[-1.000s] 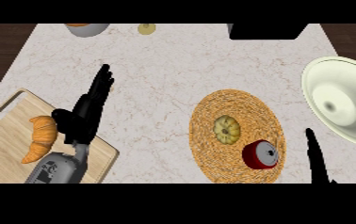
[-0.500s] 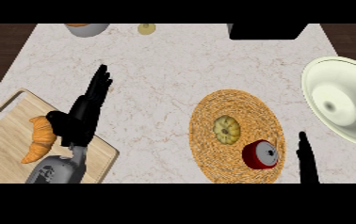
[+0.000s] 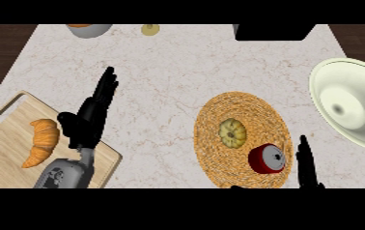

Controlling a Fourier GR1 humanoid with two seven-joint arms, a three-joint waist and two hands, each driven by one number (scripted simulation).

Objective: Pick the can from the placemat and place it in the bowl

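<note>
A red can (image 3: 266,158) with a silver top lies on the round woven placemat (image 3: 242,108), near its lower right edge. A pale yellow-green squash-like thing (image 3: 232,132) sits in the placemat's middle. The pale green bowl (image 3: 345,104) stands at the right edge, partly cut off. My right hand (image 3: 308,167) rises from the lower edge just right of the can, fingers straight, not touching it. My left hand (image 3: 91,115) rests open over the counter at left, fingers pointing up.
A wooden cutting board (image 3: 18,135) with a croissant (image 3: 40,142) lies at lower left under my left forearm. At the far edge stand a grey bowl (image 3: 91,29), a small yellow object (image 3: 149,29) and a black box (image 3: 273,32).
My right hand has slid left along the lower edge, closer to the can. The left hand has stayed put.
</note>
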